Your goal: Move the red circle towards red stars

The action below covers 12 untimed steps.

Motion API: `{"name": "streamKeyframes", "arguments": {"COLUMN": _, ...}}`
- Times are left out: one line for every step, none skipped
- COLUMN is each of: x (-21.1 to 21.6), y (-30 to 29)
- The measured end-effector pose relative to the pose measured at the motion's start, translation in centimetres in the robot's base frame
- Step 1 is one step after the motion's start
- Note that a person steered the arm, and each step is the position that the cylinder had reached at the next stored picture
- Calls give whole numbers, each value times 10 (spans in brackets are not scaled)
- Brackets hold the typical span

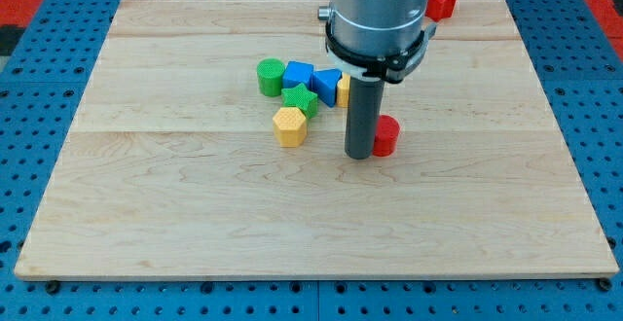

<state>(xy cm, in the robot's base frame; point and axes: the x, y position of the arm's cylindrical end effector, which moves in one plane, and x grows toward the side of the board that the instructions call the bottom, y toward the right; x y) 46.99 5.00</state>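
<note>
The red circle block (386, 135) sits right of the board's middle, partly hidden behind my rod. My tip (359, 155) rests on the board touching the red circle's left side. A red star block (441, 3) lies at the view's top, near the board's top edge, partly hidden by the arm's body.
A cluster lies left of my rod: a green cylinder (271, 76), a blue block (298, 75), a blue triangle (327, 84), a green block (301, 101), a yellow hexagon (290, 125) and a yellow block (343, 89) half hidden by the rod. The wooden board (195, 214) sits on a blue pegboard.
</note>
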Motion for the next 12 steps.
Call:
{"name": "streamKeyframes", "arguments": {"x": -26, "y": 5}}
{"name": "streamKeyframes", "arguments": {"x": -51, "y": 22}}
{"name": "streamKeyframes", "arguments": {"x": -55, "y": 21}}
{"name": "streamKeyframes", "arguments": {"x": -26, "y": 2}}
{"name": "streamKeyframes", "arguments": {"x": -7, "y": 8}}
{"name": "streamKeyframes", "arguments": {"x": -24, "y": 31}}
{"name": "streamKeyframes", "arguments": {"x": -55, "y": 45}}
{"name": "streamKeyframes", "arguments": {"x": -63, "y": 51}}
{"name": "streamKeyframes", "arguments": {"x": -50, "y": 51}}
{"name": "streamKeyframes", "arguments": {"x": -24, "y": 51}}
{"name": "streamKeyframes", "arguments": {"x": -21, "y": 70}}
{"name": "streamKeyframes", "arguments": {"x": -42, "y": 83}}
